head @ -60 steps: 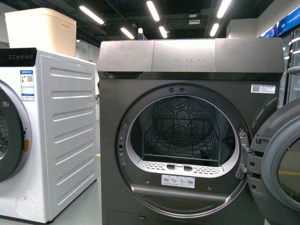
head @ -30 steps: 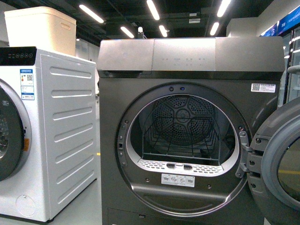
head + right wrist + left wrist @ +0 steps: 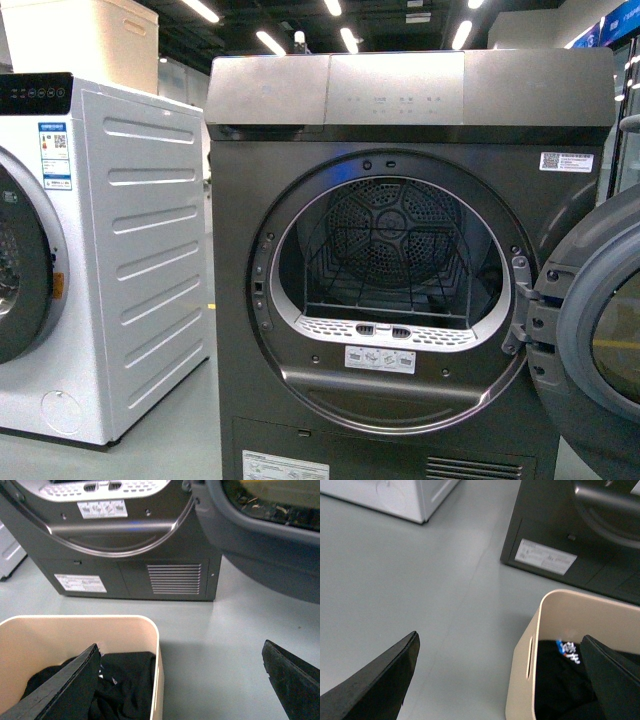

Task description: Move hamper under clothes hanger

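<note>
While the hamper [image 3: 580,615] stands on the smooth grey floor [image 3: 420,580] just in front of the dryer [image 3: 400,120], both claws hang over it, spread wide and gripping nothing.

The hamper is of beige plastic, matte, with rounded corners and a thin rolled rim. One narrow level slot [image 3: 528,656] is cut in its side wall. Inside lies a crumpled black cloth [image 3: 555,680] with a small white and blue print.

The left claw [image 3: 492,680] has flat, dark, wedge-shaped fingers. The slotted wall stands between them: one finger is over the bare floor outside, the other over the cloth inside. If a finger touches the wall, I cannot tell.

The right claw [image 3: 180,685] is the same shape. Here the opposite corner of the hamper [image 3: 60,640] lies between the fingers, one over the cloth [image 3: 127,675], the other well apart over the floor.

The dryer is dark grey metal with a brushed look. Its round opening shows a perforated drum [image 3: 390,235] with a wire rack in it. The door [image 3: 600,330] is swung open at the right. Low on its front there are a slatted grille [image 3: 175,579] and a white label [image 3: 80,583].

Beside the dryer stands a white washer [image 3: 150,250] with a ribbed side panel. On top of it sits another beige bin [image 3: 90,40].
</note>
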You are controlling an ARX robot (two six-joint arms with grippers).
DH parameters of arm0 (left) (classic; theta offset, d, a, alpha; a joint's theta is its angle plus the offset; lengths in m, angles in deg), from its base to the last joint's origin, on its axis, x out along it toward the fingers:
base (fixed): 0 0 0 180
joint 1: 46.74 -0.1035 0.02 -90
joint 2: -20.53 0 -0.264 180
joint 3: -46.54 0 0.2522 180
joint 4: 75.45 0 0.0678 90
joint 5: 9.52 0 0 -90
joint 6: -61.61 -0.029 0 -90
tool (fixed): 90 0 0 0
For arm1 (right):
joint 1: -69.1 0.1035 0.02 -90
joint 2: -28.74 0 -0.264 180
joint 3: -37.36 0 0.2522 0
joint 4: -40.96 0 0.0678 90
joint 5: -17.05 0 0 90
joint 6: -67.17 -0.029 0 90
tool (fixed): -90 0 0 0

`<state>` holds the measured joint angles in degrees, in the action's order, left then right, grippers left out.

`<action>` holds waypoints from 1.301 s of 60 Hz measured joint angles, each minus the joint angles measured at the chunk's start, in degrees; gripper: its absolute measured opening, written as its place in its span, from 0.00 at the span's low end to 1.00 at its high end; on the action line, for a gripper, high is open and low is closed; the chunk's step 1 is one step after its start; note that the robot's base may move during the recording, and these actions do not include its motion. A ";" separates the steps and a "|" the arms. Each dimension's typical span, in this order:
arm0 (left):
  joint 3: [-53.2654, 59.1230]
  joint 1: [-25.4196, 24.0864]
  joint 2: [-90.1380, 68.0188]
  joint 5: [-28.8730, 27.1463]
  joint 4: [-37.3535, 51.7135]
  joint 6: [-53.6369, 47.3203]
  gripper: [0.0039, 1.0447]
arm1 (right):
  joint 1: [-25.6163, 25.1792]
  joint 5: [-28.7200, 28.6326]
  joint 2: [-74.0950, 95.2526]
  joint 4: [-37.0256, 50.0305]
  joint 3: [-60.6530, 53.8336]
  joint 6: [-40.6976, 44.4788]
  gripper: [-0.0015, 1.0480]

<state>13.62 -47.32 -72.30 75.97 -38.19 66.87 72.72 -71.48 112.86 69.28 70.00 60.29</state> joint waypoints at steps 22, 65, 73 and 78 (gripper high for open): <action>-20.20 -0.28 -26.91 4.26 -13.68 6.75 0.94 | -0.11 0.44 28.55 0.87 15.43 -0.07 0.92; -42.32 6.25 -44.39 10.12 -26.01 1.55 0.94 | 3.41 3.91 50.29 -3.98 28.41 -1.11 0.92; -43.69 6.64 -45.44 10.12 -26.64 1.44 0.94 | 3.98 4.50 51.43 -5.70 30.32 -0.70 0.92; -44.39 6.75 -45.81 10.10 -26.97 1.31 0.94 | 4.17 4.98 52.43 -7.26 32.24 -0.15 0.92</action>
<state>-30.77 -40.57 -118.12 86.07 -65.16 68.18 76.89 -66.49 165.29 62.03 102.24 60.14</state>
